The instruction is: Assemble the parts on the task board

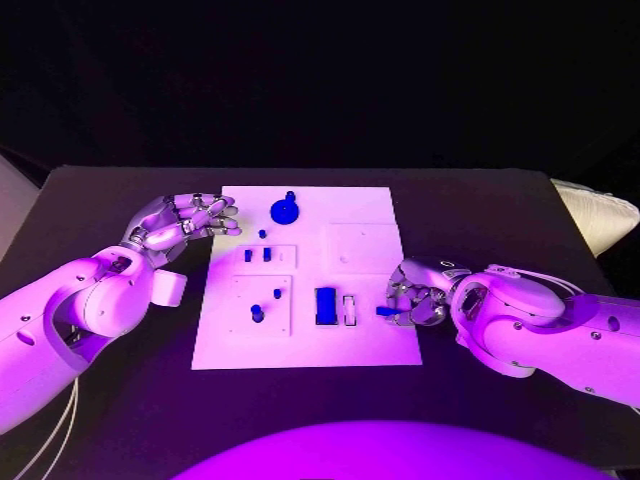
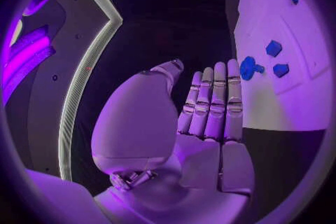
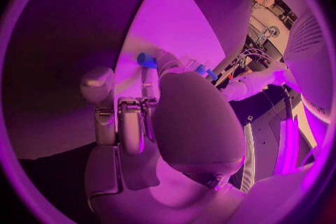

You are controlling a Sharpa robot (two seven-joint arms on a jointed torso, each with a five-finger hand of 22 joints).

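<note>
At the board's right edge, your right hand (image 1: 411,297) pinches a small blue part (image 1: 385,311), its long axis pointing to nine o'clock at the slot (image 1: 349,309) beside the blue block (image 1: 325,305). The left hand (image 1: 190,222), fingers spread and holding nothing, hovers well apart at ten o'clock over the task board (image 1: 363,340) edge on the desk (image 1: 104,200).

One white task board (image 1: 366,340), about eight blue parts (image 1: 284,211) on it, two hands (image 1: 188,222) nearby.
</note>
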